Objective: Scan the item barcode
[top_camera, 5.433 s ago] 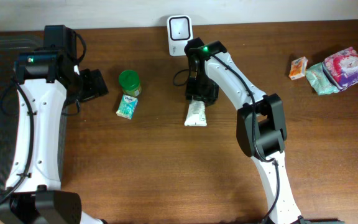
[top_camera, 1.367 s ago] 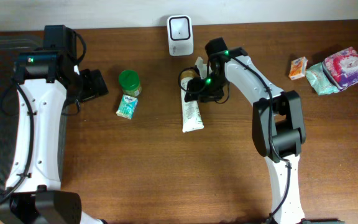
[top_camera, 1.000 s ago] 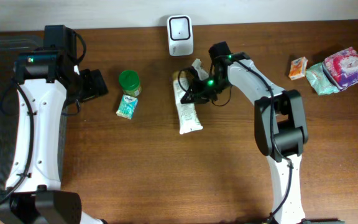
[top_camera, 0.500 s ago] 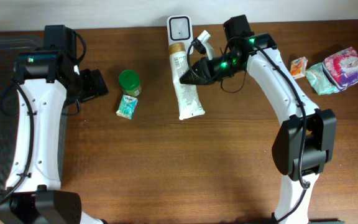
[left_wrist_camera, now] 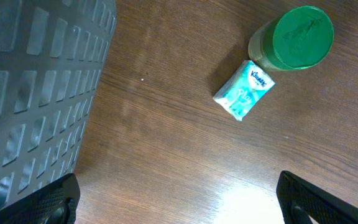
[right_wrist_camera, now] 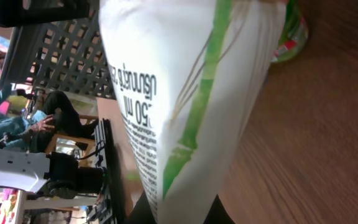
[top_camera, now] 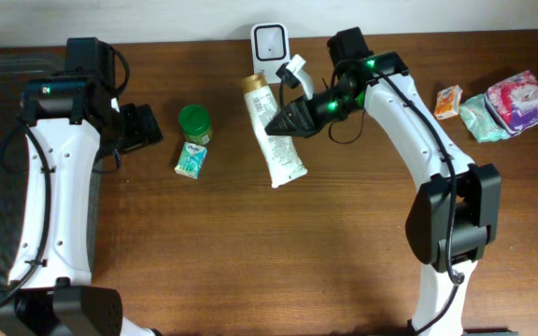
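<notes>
The item is a white tube with a green stripe and a tan cap. It hangs above the table, cap end just left of the white scanner at the back edge. My right gripper is shut on the tube's middle. In the right wrist view the tube fills the frame, printed text on its side, and the gripper pinches its lower part. I see a barcode near the cap in the overhead view. My left gripper stands open over bare wood, holding nothing.
A green-lidded jar and a small tissue pack lie left of the tube. Several snack and tissue packets sit at the far right. A dark slatted crate borders the left side.
My right gripper has lifted the tube off the table and swung it back and left, so its cap now sits beside the scanner. The left arm has not moved.
</notes>
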Controlling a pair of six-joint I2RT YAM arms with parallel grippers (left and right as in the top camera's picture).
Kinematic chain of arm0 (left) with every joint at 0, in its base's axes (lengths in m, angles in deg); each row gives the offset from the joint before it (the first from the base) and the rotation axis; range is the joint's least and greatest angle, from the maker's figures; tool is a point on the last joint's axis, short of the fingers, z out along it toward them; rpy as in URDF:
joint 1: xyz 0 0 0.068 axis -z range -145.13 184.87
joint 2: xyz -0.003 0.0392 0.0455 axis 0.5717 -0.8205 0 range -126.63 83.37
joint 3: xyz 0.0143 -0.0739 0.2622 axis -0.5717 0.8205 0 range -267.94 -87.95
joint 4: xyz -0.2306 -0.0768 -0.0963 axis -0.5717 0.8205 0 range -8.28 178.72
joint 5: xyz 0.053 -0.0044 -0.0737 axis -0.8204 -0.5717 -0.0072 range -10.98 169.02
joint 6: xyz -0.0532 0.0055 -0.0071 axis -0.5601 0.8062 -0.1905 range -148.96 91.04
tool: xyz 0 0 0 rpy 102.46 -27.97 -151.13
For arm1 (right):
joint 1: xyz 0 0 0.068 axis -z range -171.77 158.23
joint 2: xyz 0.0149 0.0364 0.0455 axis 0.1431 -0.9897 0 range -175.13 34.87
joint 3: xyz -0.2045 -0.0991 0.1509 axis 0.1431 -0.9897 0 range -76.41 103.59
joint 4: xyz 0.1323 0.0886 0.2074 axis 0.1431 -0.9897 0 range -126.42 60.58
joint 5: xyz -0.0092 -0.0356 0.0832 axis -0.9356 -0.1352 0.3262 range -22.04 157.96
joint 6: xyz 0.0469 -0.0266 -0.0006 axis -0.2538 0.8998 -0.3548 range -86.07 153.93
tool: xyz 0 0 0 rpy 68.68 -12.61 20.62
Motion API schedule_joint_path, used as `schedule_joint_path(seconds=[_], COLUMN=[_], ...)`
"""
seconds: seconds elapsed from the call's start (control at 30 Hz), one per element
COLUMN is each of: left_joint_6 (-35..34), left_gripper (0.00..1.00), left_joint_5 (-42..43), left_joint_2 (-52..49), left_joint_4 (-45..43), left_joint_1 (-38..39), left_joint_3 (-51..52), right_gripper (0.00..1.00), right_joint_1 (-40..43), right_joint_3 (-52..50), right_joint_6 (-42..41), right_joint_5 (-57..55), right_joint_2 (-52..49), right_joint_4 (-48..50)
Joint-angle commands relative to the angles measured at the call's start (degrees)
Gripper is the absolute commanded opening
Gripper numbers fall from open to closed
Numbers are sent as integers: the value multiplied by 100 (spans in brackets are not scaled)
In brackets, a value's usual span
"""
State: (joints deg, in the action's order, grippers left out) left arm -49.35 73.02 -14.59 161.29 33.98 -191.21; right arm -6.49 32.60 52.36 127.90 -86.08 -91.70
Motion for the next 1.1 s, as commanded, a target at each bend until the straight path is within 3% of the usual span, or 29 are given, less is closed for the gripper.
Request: schedule_joint_path(seconds=[0.0, 0.57, 0.7, 0.8, 0.83, 1.07], left_joint_6=[72, 72, 72, 72, 72, 72], left_gripper=[99, 99, 99, 99, 99, 99], left_joint_5=[-42, -42, -42, -42, -42, -42], left_joint_2=[22, 22, 22, 22, 22, 22], left_joint_4=[2, 2, 2, 2, 2, 2], left_joint_1=[-4, -4, -4, -4, -4, -4], left_joint_3=[-15, -15, -15, -15, -15, -15], right_gripper=[4, 4, 4, 4, 4, 4], right_joint_1=[131, 125, 122, 74, -13, -140], right_joint_3=[116, 116, 114, 35, -131, -1191], right_joint_6=[63, 55, -1606, -4339, -4795, -5045], right_joint_5=[164, -289, -2599, -5829, -6581, -8424], right_joint_2=[133, 133, 131, 131, 131, 120], right_joint_4=[-59, -136, -31, -144, -133, -205])
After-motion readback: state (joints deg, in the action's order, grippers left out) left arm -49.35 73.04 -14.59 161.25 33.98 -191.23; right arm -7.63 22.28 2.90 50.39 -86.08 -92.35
